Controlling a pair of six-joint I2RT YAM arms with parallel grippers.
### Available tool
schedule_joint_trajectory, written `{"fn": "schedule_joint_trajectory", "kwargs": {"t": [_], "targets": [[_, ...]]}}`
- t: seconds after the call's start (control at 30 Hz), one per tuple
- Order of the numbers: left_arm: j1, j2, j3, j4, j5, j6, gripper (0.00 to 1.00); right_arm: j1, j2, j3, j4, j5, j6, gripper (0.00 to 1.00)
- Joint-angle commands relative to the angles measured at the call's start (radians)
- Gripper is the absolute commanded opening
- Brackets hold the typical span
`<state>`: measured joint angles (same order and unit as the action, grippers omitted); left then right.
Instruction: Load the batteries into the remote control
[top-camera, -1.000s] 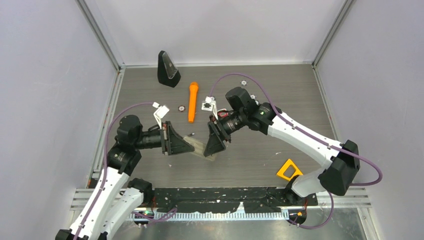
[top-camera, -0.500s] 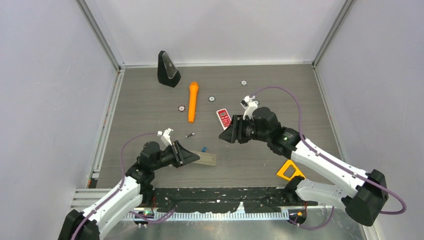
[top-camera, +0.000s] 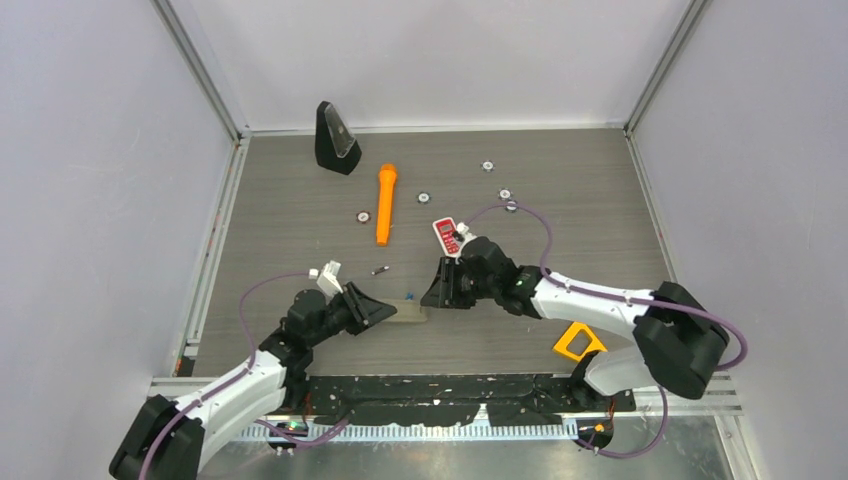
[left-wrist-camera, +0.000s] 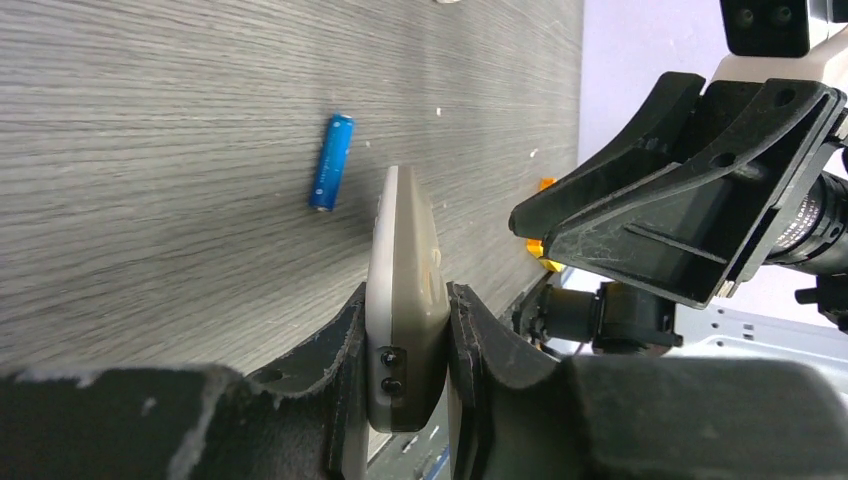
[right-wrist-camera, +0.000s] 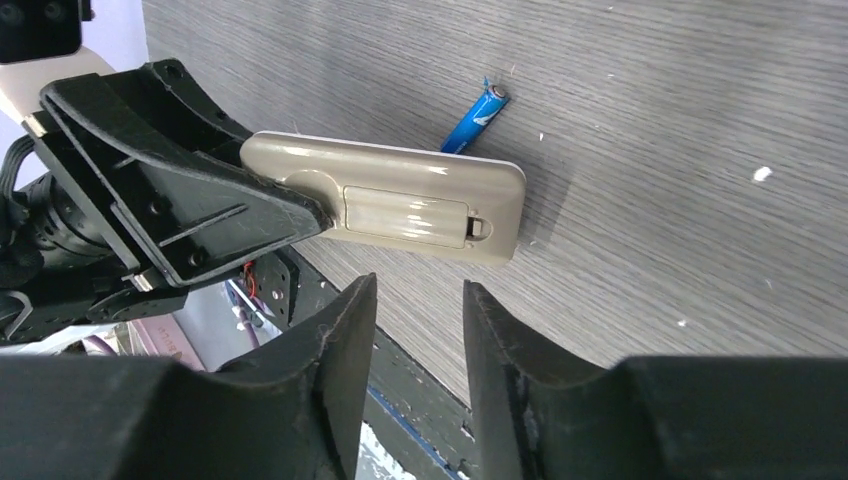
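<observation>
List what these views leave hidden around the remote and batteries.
Compartment of the remote: right wrist, closed cover hides its inside.
Its button face: left wrist sees it edge-on; right wrist sees the back.
The blue battery: right wrist, lower end behind the remote.
The dark battery: top view, too small to read its ends.

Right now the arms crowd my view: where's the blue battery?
Top view, front centre of the table: the blue battery lies just beyond the beige remote clamped in the left gripper, left of the right gripper.
</observation>
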<state>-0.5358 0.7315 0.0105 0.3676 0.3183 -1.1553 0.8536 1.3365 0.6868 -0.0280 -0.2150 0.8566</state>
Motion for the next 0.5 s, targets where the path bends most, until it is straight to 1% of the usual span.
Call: {"fn": "schedule_joint_trajectory", "kwargs": {"t": [0.0,0.07,0.2,0.4,0.47], "targets": [[-0.005,0.016,-0.003,0.004,-0.044,0.067,0.0,0.01,0.069,0.045,0.124,-0.029,0.046,0.38],[-0.006,0.022,-0.001,-0.042,-0.045,0.088,0.0,0.011,0.103,0.059,0.129,-0.033,0.048,0.35],[-0.004,0.04,0.044,-0.141,-0.048,0.126,0.0,0.013,0.152,0.07,0.139,-0.029,0.051,0.34],[-0.005,0.083,0.117,-0.289,-0.079,0.174,0.0,0.013,0.217,0.101,0.144,-0.045,0.048,0.37],[-0.006,0.098,0.132,-0.314,-0.086,0.174,0.0,0.013,0.235,0.11,0.143,-0.048,0.047,0.37]]}}
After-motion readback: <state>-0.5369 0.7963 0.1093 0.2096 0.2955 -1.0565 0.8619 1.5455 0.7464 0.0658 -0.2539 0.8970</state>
